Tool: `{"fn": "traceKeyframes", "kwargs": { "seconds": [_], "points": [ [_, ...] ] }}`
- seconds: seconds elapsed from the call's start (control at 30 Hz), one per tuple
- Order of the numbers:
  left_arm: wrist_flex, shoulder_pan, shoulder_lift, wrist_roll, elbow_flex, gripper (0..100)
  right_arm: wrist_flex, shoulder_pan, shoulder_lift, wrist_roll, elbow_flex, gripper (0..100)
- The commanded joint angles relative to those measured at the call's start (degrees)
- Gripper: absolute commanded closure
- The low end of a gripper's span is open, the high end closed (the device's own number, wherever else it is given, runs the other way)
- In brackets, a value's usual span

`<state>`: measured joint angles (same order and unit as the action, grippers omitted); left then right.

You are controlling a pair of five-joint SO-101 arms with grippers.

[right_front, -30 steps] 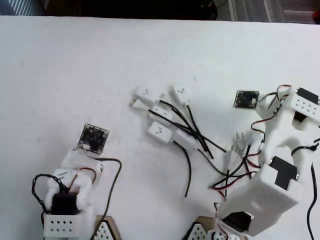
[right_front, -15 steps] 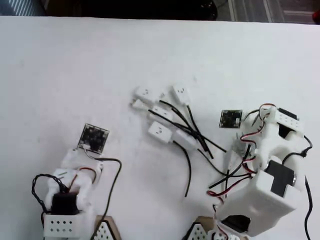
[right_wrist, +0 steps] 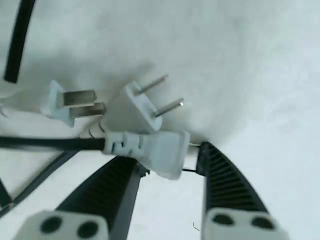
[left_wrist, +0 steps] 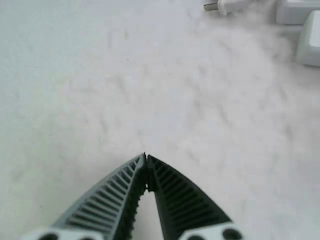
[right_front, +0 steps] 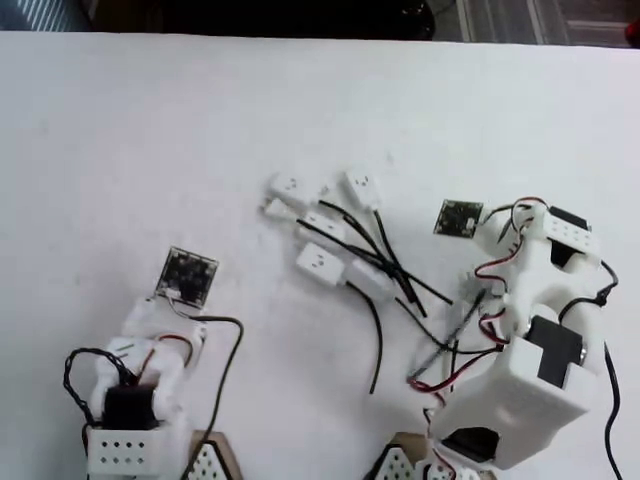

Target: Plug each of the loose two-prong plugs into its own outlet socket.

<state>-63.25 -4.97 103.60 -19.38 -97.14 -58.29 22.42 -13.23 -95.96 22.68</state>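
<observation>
Right wrist view: right end effector (right_wrist: 170, 161) open, gripping nothing, a plug (right_wrist: 161, 149) lying between its jaws; likely the pickup step, needing a firm close before carrying to the sockets (right_front: 320, 262).

Counter (right_front: 150, 120) bright in the high view, near washed-out white. Light even and diffuse, apparently from overhead. Shadows soft and faint: thin grey edges beside the black cords (right_front: 385, 262) and under the arms. Dark band beyond the counter's far edge.

Left wrist view: flat light, mottled pale surface, weak shade beneath the left pincer (left_wrist: 146, 170).

Right wrist view: broad soft shadow pools around the loose plug (right_wrist: 142, 106). Small glint on one prong tip. Right pincer (right_wrist: 170, 157) dark against the bright counter.
</observation>
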Motion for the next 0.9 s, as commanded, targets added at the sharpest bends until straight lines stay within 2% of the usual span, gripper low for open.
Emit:
{"fn": "traceKeyframes", "kwargs": {
  "seconds": [0.0,0.27,0.57,0.63,0.77,0.87],
  "points": [
    [1.05,0.4,0.4,-0.26,0.18,98,-4.62,-0.75,2.51,0.35,-1.41,97.5],
    [1.05,0.4,0.4,-0.26,0.18,98,-21.67,5.23,6.46,0.35,-10.46,97.9],
    [0.97,0.4,0.4,-0.26,0.18,98,-23.34,11.38,6.37,0.26,-12.31,97.4],
    [0.97,0.4,0.4,-0.26,0.18,98,-23.6,11.65,6.37,0.26,-12.22,94.2],
    [0.97,0.4,0.4,-0.26,0.18,98,-25.89,11.82,6.99,0.26,-12.4,79.7],
    [0.97,0.4,0.4,-0.26,0.18,98,-27.56,10.15,6.99,0.26,-12.66,77.9]
  ]
}}
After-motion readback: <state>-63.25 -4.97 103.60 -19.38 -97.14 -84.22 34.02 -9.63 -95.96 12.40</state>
